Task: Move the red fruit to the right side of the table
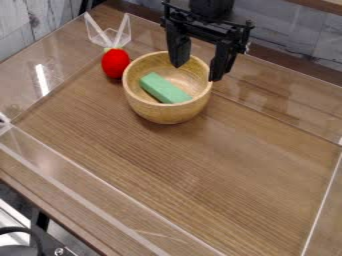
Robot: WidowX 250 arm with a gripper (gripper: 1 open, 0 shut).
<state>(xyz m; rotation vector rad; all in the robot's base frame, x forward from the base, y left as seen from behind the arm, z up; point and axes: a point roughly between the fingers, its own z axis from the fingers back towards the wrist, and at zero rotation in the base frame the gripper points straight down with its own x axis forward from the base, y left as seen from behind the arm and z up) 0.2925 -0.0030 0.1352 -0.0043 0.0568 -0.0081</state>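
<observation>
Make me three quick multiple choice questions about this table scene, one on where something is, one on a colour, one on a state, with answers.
1. Where is the red fruit?
A. in the bowl
B. on the table, left of the bowl in the picture
C. in the tool

2. What colour is the block in the wooden bowl?
A. green
B. blue
C. yellow

3. How is the tool?
A. shut on the fruit
B. shut on the block
C. open, holding nothing

Answers: B, the fruit sits on the table beside the bowl; A, the block is green; C, its fingers stand apart over the bowl.

Wooden bowl beside red fruit
</observation>
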